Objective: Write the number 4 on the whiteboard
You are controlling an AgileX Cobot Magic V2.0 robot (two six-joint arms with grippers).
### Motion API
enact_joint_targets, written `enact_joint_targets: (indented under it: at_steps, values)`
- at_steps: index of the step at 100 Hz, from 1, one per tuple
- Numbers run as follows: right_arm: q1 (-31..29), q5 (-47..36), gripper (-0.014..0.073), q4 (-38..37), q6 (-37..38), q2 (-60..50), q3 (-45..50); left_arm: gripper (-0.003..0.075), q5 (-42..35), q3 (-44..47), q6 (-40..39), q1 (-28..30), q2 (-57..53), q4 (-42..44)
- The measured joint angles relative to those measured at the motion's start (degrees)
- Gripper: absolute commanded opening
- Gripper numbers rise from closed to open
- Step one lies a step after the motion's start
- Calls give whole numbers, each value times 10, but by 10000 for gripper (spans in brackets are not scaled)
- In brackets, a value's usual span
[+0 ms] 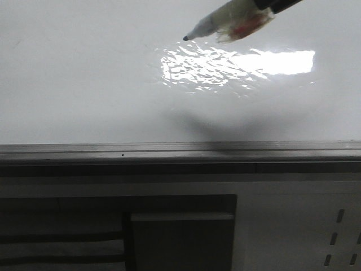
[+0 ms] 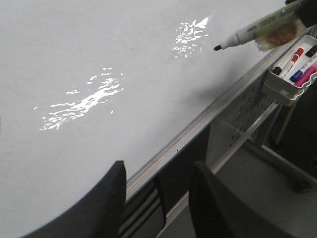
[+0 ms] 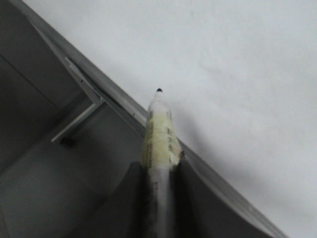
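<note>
Right gripper (image 3: 159,171) clenched on a taped white marker (image 1: 225,23), black tip bare, poised just off the whiteboard (image 1: 84,84) near its upper right. Left gripper (image 2: 158,198), fingers parted, grasps nothing, near the grey metal bottom rail (image 1: 169,151). Board glossy, unmarked, glare patch (image 1: 237,65) rippled; no number 4 visible. Pen tray (image 2: 290,79) hangs beyond the rail.

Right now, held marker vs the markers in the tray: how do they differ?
The held marker is uncapped, its black tip bare and aimed at the whiteboard; the tray markers all wear caps in red, black, blue and pink. The held one is wrapped in yellowish tape and clamped in the right gripper; the others lie loose in the white tray beside the board. Both have white barrels.
</note>
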Motion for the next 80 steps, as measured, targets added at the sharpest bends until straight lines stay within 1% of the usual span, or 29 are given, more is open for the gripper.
enact_joint_targets:
  at_steps: [37, 54, 64, 80]
  values:
    - [0, -86, 36, -8, 4, 83, 2, 282, -21, 0, -1, 0, 0, 0]
    - [5, -80, 36, -8, 4, 121, 2, 282, -23, 0, -1, 0, 0, -1]
    - [4, -72, 36, -5, 4, 126, 2, 282, -27, 0, -1, 0, 0, -1]
    - [-35, -29, 36, -9, 4, 107, 2, 282, -33, 0, -1, 0, 0, 0]
